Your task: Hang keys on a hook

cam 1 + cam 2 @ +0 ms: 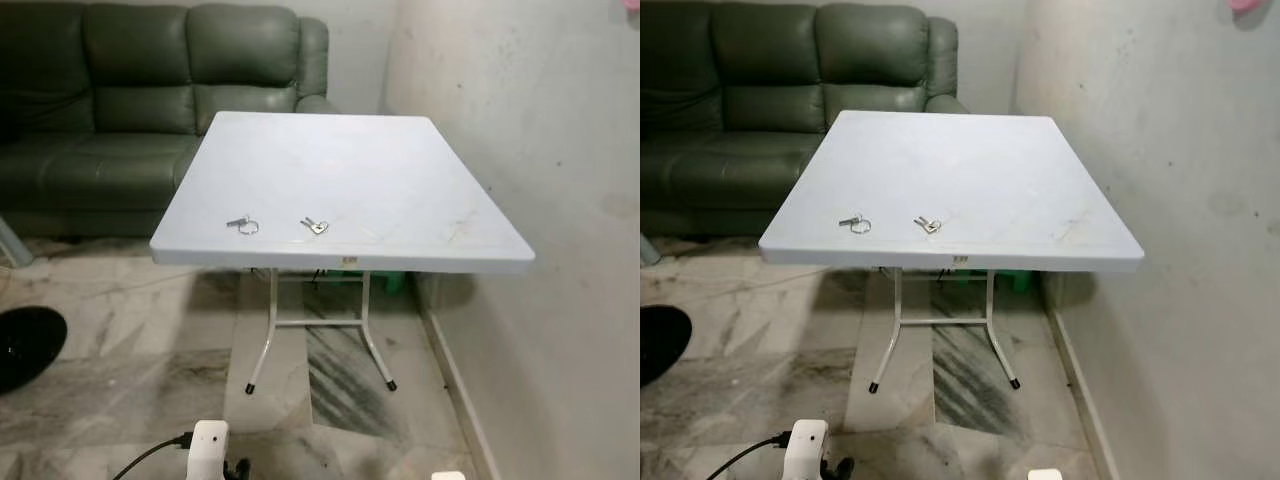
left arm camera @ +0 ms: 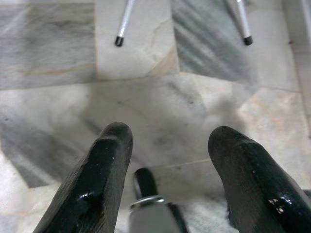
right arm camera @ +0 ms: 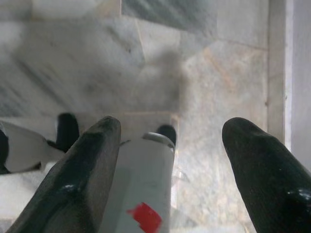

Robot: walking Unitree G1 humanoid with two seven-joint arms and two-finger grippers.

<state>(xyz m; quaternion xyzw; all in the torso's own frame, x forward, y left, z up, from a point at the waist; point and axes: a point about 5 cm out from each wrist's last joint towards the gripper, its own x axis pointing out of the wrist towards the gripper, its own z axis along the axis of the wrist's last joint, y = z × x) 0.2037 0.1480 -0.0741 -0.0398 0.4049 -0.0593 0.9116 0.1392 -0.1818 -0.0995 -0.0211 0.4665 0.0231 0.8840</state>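
Two small sets of keys lie near the front edge of a white folding table (image 1: pixel 400 180). One set has a ring (image 1: pixel 243 224); the other (image 1: pixel 314 226) lies a little to its right. A pink object (image 1: pixel 1244 4), cut off by the frame, sticks out high on the right wall. Both arms hang low over the marble floor, well short of the table. My left gripper (image 2: pixel 167 160) is open, its black fingers (image 2: pixel 104 184) spread with nothing held. My right gripper (image 3: pixel 170 160) is open too, over the floor by the wall's base.
A dark green leather sofa (image 1: pixel 120 110) stands behind the table on the left. A stained wall (image 1: pixel 560 150) runs close along the table's right side. The table's white legs (image 1: pixel 262 340) stand on marble floor. A black round object (image 1: pixel 25 345) lies on the floor at left.
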